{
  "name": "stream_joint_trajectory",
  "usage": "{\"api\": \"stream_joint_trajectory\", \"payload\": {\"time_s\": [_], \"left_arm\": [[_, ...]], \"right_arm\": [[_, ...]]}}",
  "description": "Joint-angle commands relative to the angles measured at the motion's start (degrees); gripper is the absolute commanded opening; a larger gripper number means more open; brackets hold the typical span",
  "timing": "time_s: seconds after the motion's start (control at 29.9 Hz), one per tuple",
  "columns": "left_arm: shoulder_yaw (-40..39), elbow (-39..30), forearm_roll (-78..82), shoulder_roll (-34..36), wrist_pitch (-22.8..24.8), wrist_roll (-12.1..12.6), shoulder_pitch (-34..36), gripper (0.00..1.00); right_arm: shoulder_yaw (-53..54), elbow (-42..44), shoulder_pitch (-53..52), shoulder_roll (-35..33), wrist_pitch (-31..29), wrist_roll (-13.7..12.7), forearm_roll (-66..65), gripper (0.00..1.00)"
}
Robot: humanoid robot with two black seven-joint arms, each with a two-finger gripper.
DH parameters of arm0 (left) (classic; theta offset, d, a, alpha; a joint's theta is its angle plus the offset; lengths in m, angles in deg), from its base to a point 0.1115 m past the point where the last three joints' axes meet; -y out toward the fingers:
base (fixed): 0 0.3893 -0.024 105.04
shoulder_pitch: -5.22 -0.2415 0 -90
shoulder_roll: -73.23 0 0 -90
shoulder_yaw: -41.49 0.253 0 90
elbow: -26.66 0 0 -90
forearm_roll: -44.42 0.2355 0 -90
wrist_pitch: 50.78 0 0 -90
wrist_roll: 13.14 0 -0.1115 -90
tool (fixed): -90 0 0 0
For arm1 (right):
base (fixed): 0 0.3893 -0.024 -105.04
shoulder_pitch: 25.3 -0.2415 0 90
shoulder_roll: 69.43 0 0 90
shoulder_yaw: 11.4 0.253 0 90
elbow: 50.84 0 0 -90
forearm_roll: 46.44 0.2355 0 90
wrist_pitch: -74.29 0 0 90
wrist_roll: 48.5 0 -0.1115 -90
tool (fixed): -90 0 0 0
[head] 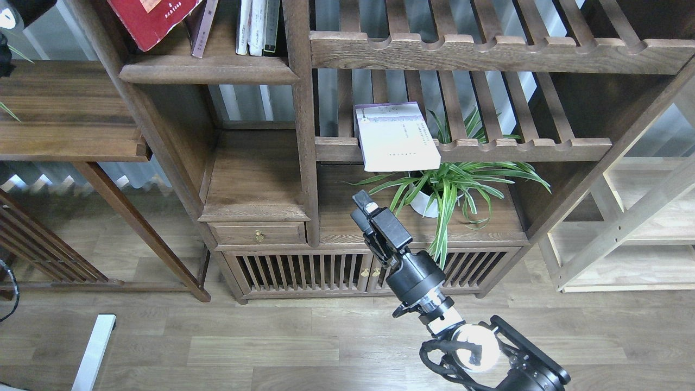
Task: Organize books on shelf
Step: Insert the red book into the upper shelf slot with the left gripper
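One red book (152, 21) tilted over dk-brown shelf (209, 69)

Potted plant (445, 184) (beside drawer (258, 234))

Home-like room: wooden bookcase (255, 179), potted plant (450, 184), plank floor (271, 342).

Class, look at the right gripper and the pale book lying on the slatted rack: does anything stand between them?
A few leaves of the spider plant do. The right gripper sits below the pale book. The spider plant stands off to the right.
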Motion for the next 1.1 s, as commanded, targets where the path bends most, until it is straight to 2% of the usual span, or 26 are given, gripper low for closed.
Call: {"api": "stream_joint_trajectory", "payload": {"time_s": [0.0,0.3,0.87,1.07], "left_arm": [[1.7,2.4,0.0,-0.3,0.0,0.0,2.5,0.06],[6.7,9.3,0.0,-2.2,0.0,0.0,9.6,0.06],[11.6,23.8,-0.1,-7.9,0.0,0.0,17.8,0.07],[11.8,24.4,-0.1,-8.9,0.0,0.0,17.9,0.16]], "right_arm": [[0.0,0.0,0.3,0.0,-0.1,0.1,0.0,0.83],[0.1,-0.2,0.4,0.0,-0.6,0.1,0.1,0.83],[1.1,-0.2,2.5,0.0,-1.2,0.0,0.3,0.83],[1.1,-0.2,2.7,0.0,-1.2,0.0,0.3,0.83]]}}
